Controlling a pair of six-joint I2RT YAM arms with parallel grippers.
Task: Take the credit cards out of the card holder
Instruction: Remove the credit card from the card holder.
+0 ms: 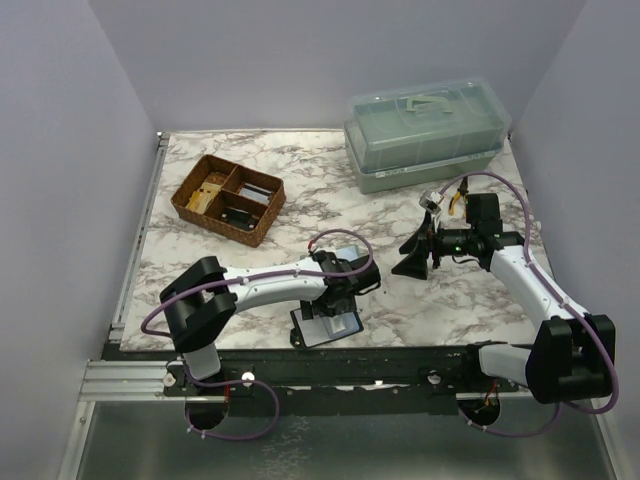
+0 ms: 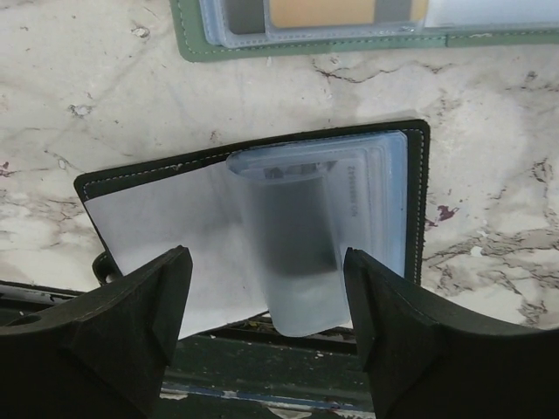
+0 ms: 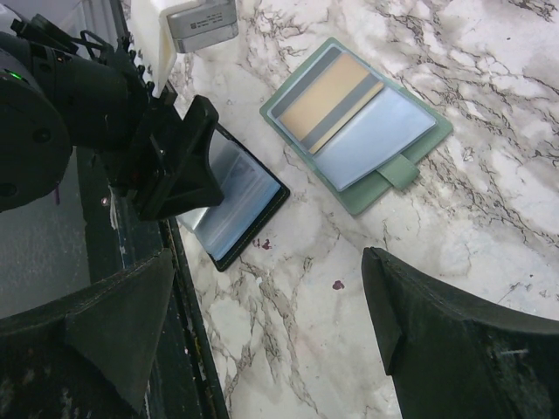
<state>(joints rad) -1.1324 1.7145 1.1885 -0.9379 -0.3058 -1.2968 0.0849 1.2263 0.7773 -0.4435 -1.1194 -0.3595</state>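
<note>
Extraction step: L gripper, jaws apart, poised over open card holder; R gripper jaws apart, standing clear; next likely: pinch credit cards edge-on w/o dragging holder.

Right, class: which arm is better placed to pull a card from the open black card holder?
The left. The left fingers stand open astride the card holder's curled clear sleeve; the right fingers hang open over bare table, off to its side.

The card holder has a matt stitched cover and glossy translucent plastic sleeves, on a smooth marble-patterned table.
</note>
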